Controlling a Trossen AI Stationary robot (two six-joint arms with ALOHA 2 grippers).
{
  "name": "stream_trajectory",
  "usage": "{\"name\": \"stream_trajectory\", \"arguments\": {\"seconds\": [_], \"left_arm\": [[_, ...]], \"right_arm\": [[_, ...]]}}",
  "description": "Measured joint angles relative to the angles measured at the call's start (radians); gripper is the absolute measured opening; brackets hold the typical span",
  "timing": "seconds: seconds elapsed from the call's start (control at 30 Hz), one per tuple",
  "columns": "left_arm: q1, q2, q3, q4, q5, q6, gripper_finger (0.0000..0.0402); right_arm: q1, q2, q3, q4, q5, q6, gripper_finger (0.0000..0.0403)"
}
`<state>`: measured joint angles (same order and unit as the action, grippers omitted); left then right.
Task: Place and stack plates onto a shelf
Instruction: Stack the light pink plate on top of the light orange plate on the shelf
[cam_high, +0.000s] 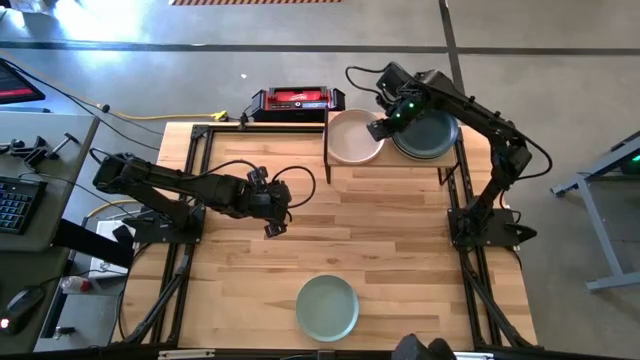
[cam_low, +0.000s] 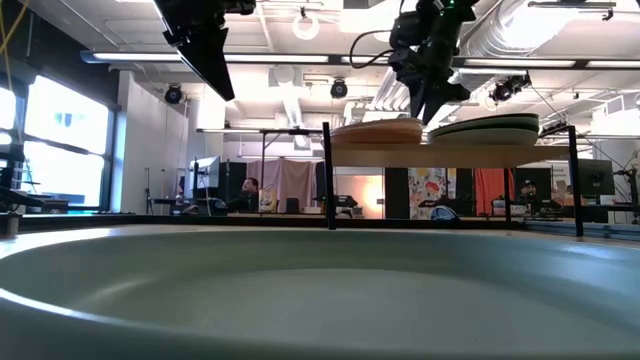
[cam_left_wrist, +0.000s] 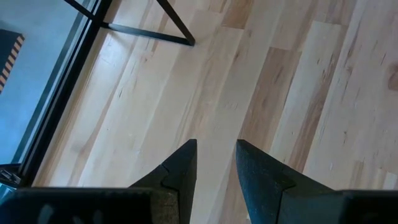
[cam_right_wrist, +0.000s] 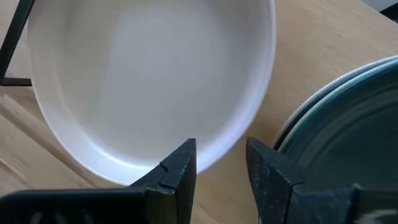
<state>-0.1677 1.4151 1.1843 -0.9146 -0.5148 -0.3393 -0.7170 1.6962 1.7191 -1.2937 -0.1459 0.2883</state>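
Closest to the low camera, a round pale green matte plate (cam_high: 327, 306) is seen lying flat on the big light-wood tabletop (cam_high: 400, 240), at its near edge and well apart from everything else. It is not touched by either arm. At the far side, the small raised light-wood shelf on thin black legs (cam_high: 390, 164) is already loaded. A round cream plate with a shallow rim (cam_high: 354, 137) is set on the left half of the shelf, and a stack of round dark green and grey-green plates (cam_high: 430, 136) is set on the right half. How many plates are in that stack cannot be counted from these views. The right gripper (cam_high: 381, 128) is held just above the shelf, over the gap between the cream plate and the dark stack. Its jaws are spread a little, and nothing is pinched between them. The left gripper (cam_high: 275, 225) is hung over bare wood in the middle-left of the table, with its jaws also a little apart and empty. Most of the job looks done, it is judged. One plate in view is left to be picked up and carried to the shelf.
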Motion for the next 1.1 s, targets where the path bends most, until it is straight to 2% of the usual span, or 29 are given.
{"name": "stream_trajectory", "arguments": {"seconds": [0.43, 0.67, 0.9, 1.1], "left_arm": [[0.000, 0.000, 0.000, 0.000, 0.000, -0.053, 0.0102], [0.000, 0.000, 0.000, 0.000, 0.000, -0.053, 0.0102], [0.000, 0.000, 0.000, 0.000, 0.009, -0.053, 0.0102], [0.000, 0.000, 0.000, 0.001, 0.010, -0.053, 0.0102]], "right_arm": [[0.018, 0.015, 0.000, -0.009, 0.112, 0.020, 0.0117], [0.032, -0.002, 0.000, -0.004, 0.107, 0.009, 0.0116], [0.083, -0.027, 0.000, 0.008, 0.057, 0.025, 0.0116], [0.128, 0.016, 0.000, 0.065, 0.057, 0.021, 0.0116]]}}
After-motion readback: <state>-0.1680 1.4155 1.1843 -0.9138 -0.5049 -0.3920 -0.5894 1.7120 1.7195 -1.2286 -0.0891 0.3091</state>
